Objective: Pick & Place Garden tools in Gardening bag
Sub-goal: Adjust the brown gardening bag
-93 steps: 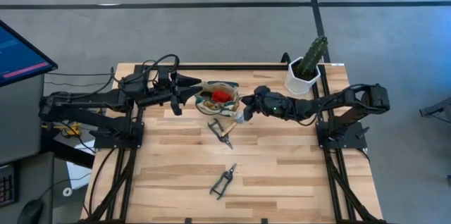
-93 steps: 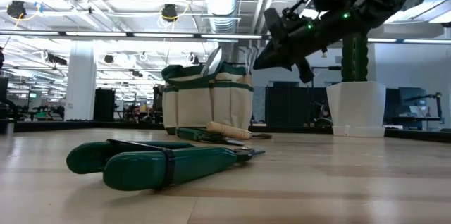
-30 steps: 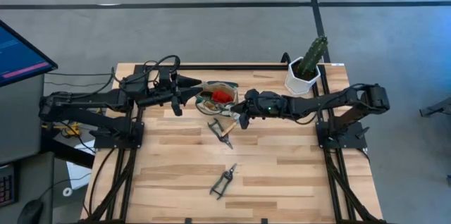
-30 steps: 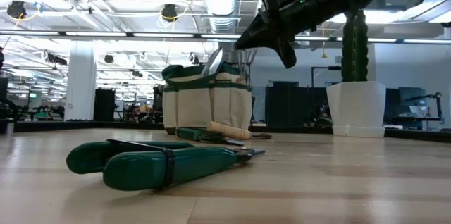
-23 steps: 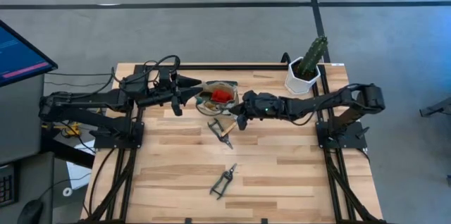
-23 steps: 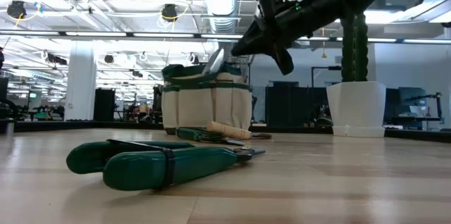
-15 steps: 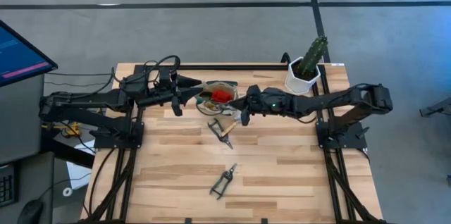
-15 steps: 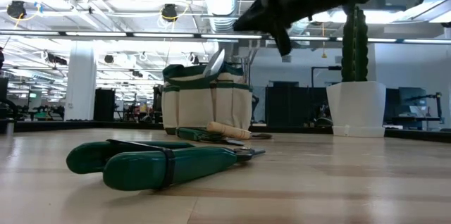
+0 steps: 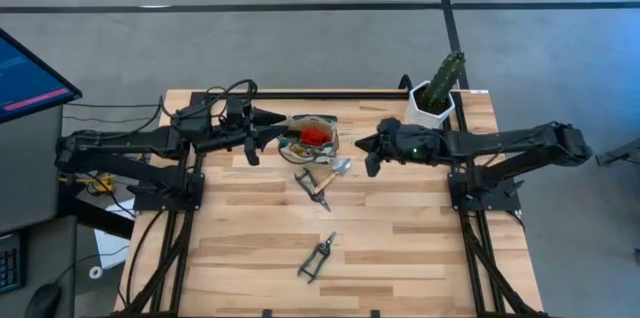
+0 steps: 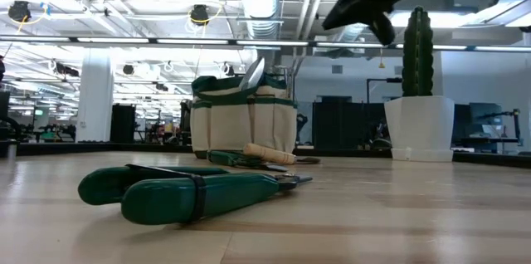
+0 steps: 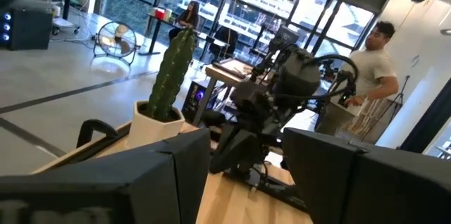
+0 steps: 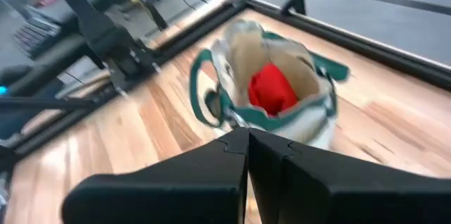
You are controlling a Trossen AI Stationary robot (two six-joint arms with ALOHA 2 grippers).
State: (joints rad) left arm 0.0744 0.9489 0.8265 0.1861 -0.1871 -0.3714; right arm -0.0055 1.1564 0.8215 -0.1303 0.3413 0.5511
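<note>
Gardening bag [image 9: 310,135] stands upright near table's far edge, cream with green trim; red-headed tool [image 9: 316,135] inside. Wooden-handled trowel [image 9: 325,172] lies just in front of bag. Green-handled pruning shears [image 9: 317,257] lie flat, well apart, toward near edge.

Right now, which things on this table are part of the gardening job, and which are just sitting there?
Part of the job: cream fabric bag with green trim; red-headed tool inside it; wooden-handled trowel; dark-handled pruning shears.

Just sitting there: green cactus in a white pot.
</note>
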